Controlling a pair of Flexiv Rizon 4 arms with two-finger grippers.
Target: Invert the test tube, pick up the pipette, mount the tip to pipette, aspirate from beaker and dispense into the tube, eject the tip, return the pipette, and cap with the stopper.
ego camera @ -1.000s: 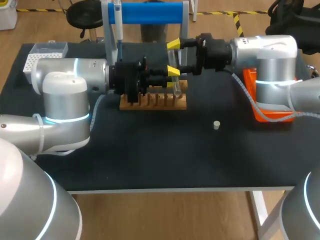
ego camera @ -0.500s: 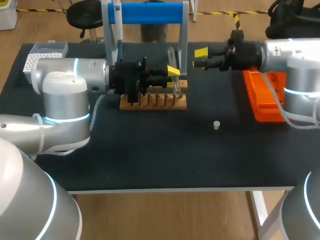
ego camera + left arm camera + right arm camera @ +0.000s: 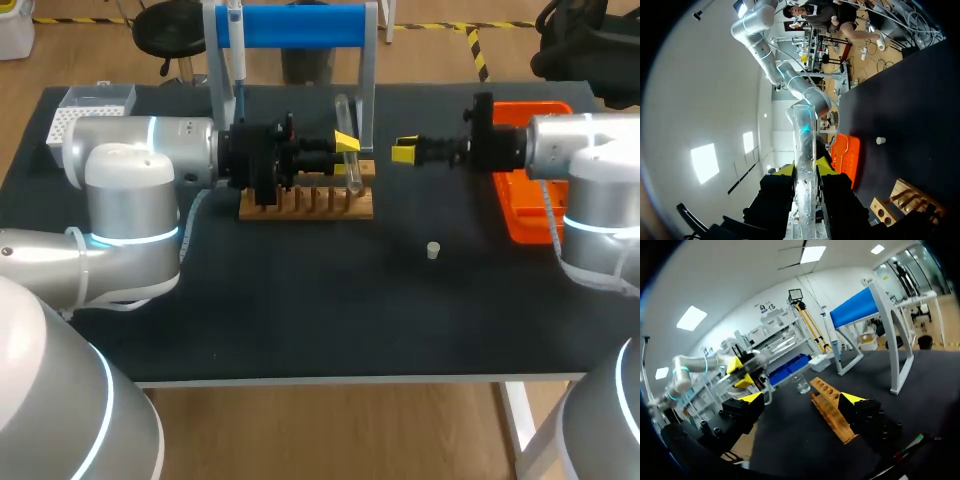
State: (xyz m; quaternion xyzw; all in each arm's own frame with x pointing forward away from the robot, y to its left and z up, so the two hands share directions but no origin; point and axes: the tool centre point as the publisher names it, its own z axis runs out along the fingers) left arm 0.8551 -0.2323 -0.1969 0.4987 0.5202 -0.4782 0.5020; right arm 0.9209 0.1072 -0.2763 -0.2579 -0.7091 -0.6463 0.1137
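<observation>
Test tube [image 3: 804, 125] clamped in jaws of left gripper [image 3: 804, 169] over wooden rack [image 3: 310, 205] on tabletop [image 3: 300, 300]; right gripper [image 3: 405, 151] jaws wide, empty. Tube should be aligned over a hole before lowering.

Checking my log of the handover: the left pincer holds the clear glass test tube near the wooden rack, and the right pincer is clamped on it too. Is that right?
Not quite. The left pincer holds the clear glass test tube near the wooden rack, but the right pincer is open and empty, away from the tube, as the right wrist view shows.
</observation>
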